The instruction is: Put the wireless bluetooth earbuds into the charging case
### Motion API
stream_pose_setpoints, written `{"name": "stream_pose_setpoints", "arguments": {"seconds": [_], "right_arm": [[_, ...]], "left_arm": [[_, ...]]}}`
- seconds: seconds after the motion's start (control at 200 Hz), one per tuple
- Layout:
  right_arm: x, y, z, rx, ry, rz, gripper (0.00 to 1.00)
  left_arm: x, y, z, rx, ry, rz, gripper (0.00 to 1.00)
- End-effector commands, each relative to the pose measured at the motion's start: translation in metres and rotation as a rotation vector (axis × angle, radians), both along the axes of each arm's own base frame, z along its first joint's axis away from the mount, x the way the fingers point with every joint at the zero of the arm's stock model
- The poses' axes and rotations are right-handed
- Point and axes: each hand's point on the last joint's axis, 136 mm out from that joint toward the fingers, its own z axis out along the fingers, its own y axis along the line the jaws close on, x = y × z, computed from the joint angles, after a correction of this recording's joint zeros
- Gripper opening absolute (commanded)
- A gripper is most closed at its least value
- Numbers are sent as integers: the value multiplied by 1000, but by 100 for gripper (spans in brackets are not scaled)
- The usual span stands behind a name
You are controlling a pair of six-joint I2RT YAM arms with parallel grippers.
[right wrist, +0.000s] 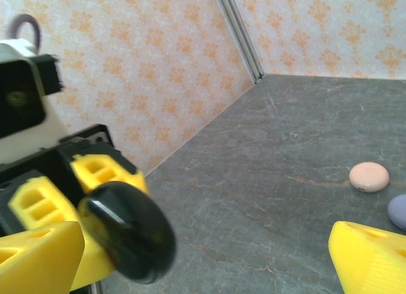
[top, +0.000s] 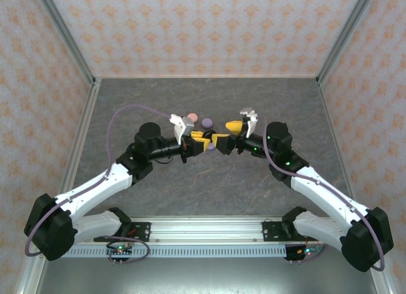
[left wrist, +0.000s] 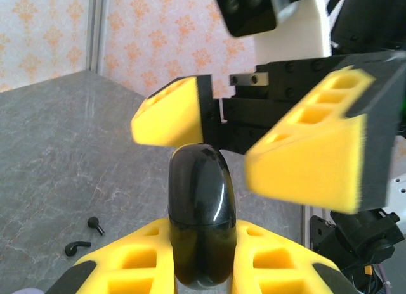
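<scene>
Clamped in left claw (left wrist: 202, 243): black charging case (left wrist: 200, 192), lid shut, held up off the worktop (top: 209, 186) near its middle. Facing it with right claw (right wrist: 203, 256) gaping wide, gripping nothing; case close by one finger, contact impossible to tell. Looks like the case-opening step, judging by shut lid. Next probably calls for closing right claw on the lid half and prying, left grip firm. Two black earbuds (left wrist: 95, 225) loose on worktop below, well apart from case. Toward far edge: pink puck (right wrist: 369, 177), lilac puck (right wrist: 398, 211).
</scene>
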Motion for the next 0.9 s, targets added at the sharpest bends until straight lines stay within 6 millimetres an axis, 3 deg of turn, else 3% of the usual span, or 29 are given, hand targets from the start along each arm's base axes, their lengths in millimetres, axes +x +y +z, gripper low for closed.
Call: {"name": "stream_pose_setpoints", "arguments": {"seconds": [0.0,0.25,0.445,0.651,0.771,0.896], "right_arm": [[12,-1,18,18,-23,-40,99],[28,-4,26,20,20,-67,99],[28,1,30,10,39,-33,99],[23,-25,44,-6,28,-125,99],[27,-42,21,-112,130,-216,100],[38,-59,-26,-272,277,-318,96]], "left_arm": [[-7,1,18,-26,-89,-14,0],[-12,1,18,-11,-94,-22,0],[-11,2,9,26,-142,8,0],[-16,9,-5,94,-269,41,0],[-19,15,-12,131,-331,65,0],[-25,18,-14,147,-370,65,0]]}}
